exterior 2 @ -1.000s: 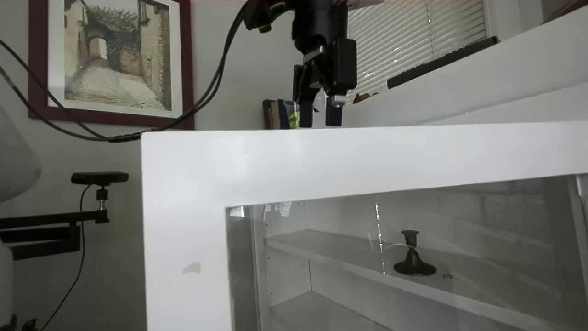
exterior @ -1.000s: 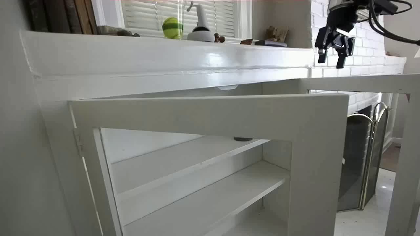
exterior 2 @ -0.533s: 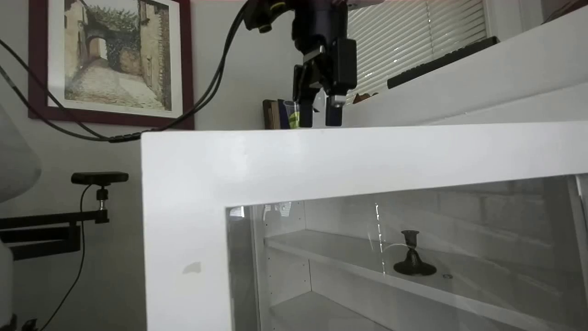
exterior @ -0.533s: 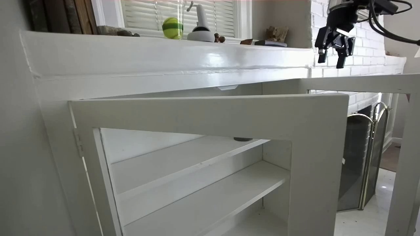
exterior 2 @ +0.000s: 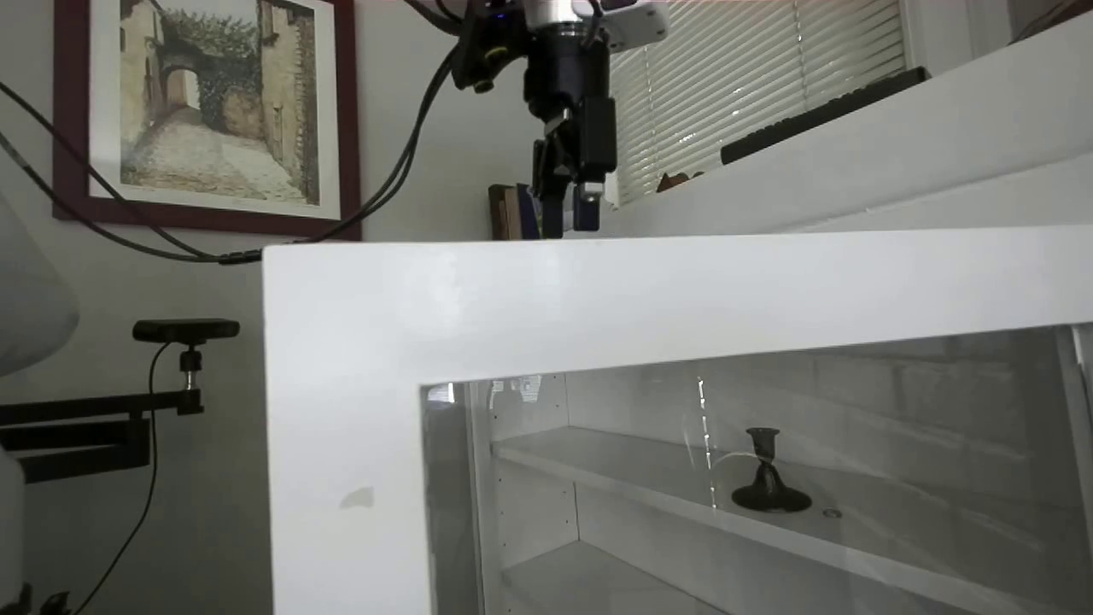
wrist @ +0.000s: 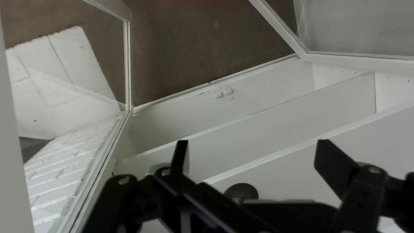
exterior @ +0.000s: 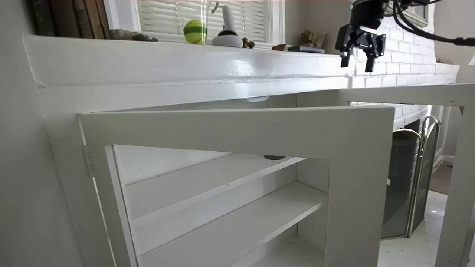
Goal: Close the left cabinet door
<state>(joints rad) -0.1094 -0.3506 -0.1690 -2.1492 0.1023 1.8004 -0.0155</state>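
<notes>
fingers (wrist: 333, 166) stand wide apart and grip nothing, so this reads as the approach: the closing push, by my judgement, has not begun. the left cabinet door (exterior: 241, 129) is swung well out on its hinge (exterior: 89, 161), its glazed frame filling the near part of an exterior view, and the fingers are clear of it, higher than its top edge. next, i judge, the arm (exterior 2: 553, 12) has to carry them across to that door's outer face, out by the free edge where a light push should turn it most easily, and follow it round until it meets the cabinet (wrist: 181, 113). since the wrist view looks down between the two open doors onto the shelves (wrist: 275, 129), the fingers are probably on the inner side and may need to clear the top rail or go around the end first; a shove from there could drive the door wider. as for pose, the arm reaches in from above, set nearly upright, the fingers pointing down and a black cable (exterior: 462, 41) looping off to the side. in an exterior view they show just above the top edge of the right door (exterior 2: 683, 295); how near they are to it in depth, i cannot tell.
</notes>
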